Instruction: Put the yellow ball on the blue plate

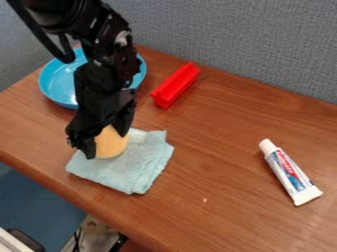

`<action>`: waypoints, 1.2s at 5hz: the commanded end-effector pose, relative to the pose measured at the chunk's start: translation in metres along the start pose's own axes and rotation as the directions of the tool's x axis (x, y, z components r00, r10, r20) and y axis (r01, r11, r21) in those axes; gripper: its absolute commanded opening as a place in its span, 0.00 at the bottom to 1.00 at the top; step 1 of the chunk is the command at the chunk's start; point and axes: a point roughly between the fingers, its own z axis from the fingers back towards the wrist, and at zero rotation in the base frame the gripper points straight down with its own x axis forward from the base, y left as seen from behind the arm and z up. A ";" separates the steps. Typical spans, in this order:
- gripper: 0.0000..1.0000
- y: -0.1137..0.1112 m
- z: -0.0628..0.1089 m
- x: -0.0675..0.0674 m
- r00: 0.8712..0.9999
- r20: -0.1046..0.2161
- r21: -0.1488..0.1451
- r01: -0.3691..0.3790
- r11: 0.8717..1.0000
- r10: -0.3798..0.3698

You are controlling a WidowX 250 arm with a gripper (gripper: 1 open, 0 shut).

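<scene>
Gripper (101, 141), jaws spread wide and straddling the yellow ball (112, 144) on the cloth (132, 163): needs to close squarely on the ball's middle before lifting toward the blue plate (55, 85) behind

The only print in view is on the toothpaste tube (290, 170) lying on the counter (224, 128): a red band with white lettering runs along its white body, but the letters are too small and blurred to read; it may be a brand name. Nothing else carries any readable text, label, number or sign.
</scene>
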 end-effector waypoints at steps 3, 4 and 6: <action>1.00 0.008 -0.007 0.001 1.000 0.002 0.076 0.007 0.997 -0.007; 1.00 0.008 -0.008 0.002 1.000 0.001 0.087 0.009 0.996 -0.009; 0.00 0.007 -0.009 0.004 1.000 -0.014 0.089 0.012 0.996 -0.011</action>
